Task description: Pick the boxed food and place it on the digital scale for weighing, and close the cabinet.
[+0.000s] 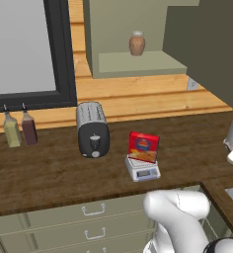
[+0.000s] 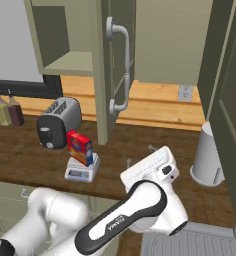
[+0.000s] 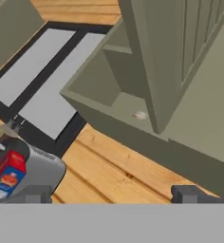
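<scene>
The red boxed food (image 1: 143, 147) stands upright on the small white digital scale (image 1: 143, 171), right of the toaster; the box (image 2: 80, 147) and the scale (image 2: 82, 170) also appear in the right base view. The olive cabinet door (image 2: 110, 70) stands swung open, its bar handle (image 2: 121, 65) facing out. My gripper (image 2: 140, 155) hovers over the counter, right of the scale and below the door, open with nothing between its fingertips (image 3: 189, 193). The hand view looks up at the door (image 3: 180, 71), with the box (image 3: 7, 175) at lower left.
A silver toaster (image 1: 93, 129) sits left of the scale. Two bottles (image 1: 19, 129) stand by the window frame. A brown jar (image 1: 136, 43) rests on the open cabinet's shelf. A white cylinder (image 2: 208, 156) stands on the counter at right, near another dark cabinet door (image 2: 230, 100).
</scene>
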